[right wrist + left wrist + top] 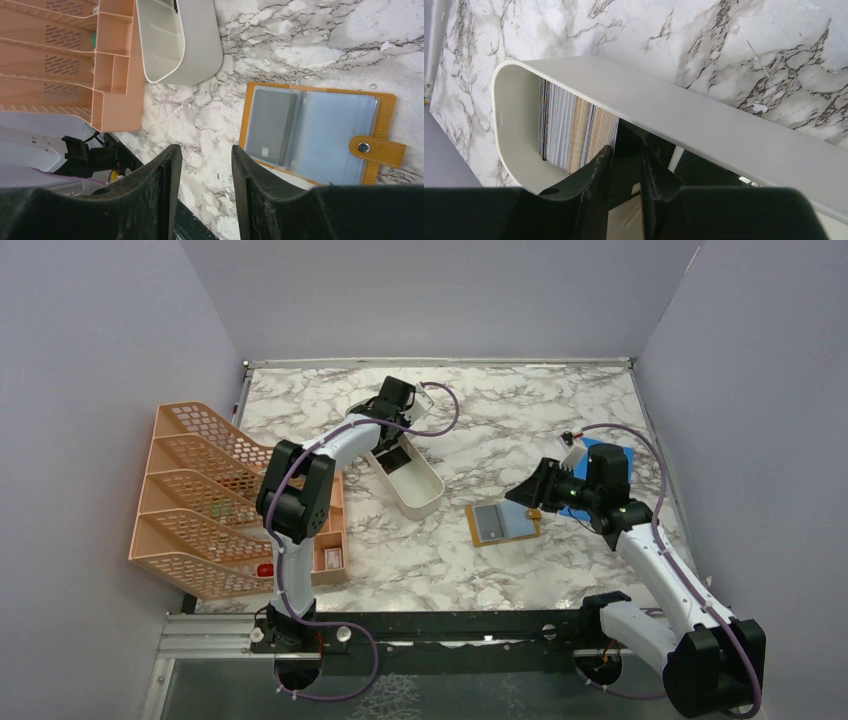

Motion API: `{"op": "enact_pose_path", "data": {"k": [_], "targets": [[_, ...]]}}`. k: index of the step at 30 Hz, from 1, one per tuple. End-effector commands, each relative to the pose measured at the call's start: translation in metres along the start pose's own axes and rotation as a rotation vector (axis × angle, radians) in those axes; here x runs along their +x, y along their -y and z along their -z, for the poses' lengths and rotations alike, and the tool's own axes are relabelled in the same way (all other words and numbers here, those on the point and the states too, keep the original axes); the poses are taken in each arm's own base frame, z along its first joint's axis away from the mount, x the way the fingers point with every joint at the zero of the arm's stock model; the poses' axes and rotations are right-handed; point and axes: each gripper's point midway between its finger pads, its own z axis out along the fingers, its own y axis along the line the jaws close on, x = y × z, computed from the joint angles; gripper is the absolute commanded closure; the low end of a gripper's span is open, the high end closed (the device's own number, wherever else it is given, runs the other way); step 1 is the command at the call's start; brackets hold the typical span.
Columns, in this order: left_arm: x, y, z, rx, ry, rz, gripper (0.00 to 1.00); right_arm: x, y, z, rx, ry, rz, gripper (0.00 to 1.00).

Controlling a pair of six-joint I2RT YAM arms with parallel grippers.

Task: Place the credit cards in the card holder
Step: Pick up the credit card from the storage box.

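Note:
The orange-tan card holder [503, 523] lies open on the marble table, with a grey card [270, 125] in its left clear pocket and its snap tab [377, 150] at the right. A stack of credit cards [574, 132] stands on edge at the end of the white tray [724, 130]. My left gripper [625, 147] reaches down into that tray [415, 490], its jaws a narrow gap apart beside the stack. A black card [631, 160] shows in the gap; whether they touch it I cannot tell. My right gripper [206, 150] is open and empty, hovering just beside the holder [320, 130].
A peach mesh file rack [200, 500] stands at the left, apart from the tray, and also shows in the right wrist view [60, 60]. A bright blue sheet [607, 453] lies behind my right gripper [517, 495]. Walls close in the table on three sides.

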Motion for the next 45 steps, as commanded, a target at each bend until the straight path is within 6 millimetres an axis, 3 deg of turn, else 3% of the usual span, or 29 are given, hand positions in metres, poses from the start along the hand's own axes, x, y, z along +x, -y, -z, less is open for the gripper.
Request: {"op": "enact_pose_path", "data": {"k": [1, 10, 16, 20, 22, 26, 34, 36, 43, 45], "targets": [[-0.005, -0.015, 0.009, -0.042, 0.014, 0.006, 0.74, -0.005, -0.006, 0.004, -0.003, 0.017, 0.002, 0.53], [-0.02, -0.019, 0.035, -0.024, 0.057, 0.03, 0.76, -0.001, -0.006, 0.003, -0.015, 0.005, -0.007, 0.53], [-0.023, -0.021, 0.046, -0.022, 0.073, 0.027, 0.92, 0.001, -0.008, 0.001, -0.033, 0.0, -0.016, 0.53], [-0.02, -0.016, 0.048, 0.006, 0.065, 0.032, 0.93, 0.002, -0.008, 0.0, -0.039, -0.005, -0.02, 0.53], [-0.018, -0.011, 0.05, 0.026, 0.059, 0.044, 0.98, 0.002, -0.009, 0.001, -0.043, -0.005, -0.019, 0.53], [-0.019, -0.006, 0.063, 0.061, 0.056, 0.104, 1.0, 0.003, -0.013, 0.002, -0.066, -0.005, -0.02, 0.53], [-0.059, -0.001, 0.129, 0.185, 0.233, 0.325, 1.0, 0.005, -0.036, 0.005, -0.204, -0.002, -0.014, 0.53], [-0.075, -0.001, 0.157, 0.235, 0.313, 0.391, 1.0, 0.003, -0.043, 0.008, -0.24, 0.013, -0.009, 0.53], [-0.122, 0.04, 0.239, 0.619, 0.609, 0.632, 1.0, -0.011, -0.074, 0.019, -0.39, 0.072, -0.016, 0.54], [-0.127, 0.056, 0.259, 0.757, 0.684, 0.724, 1.0, -0.016, -0.083, 0.023, -0.437, 0.092, -0.017, 0.55]]}}
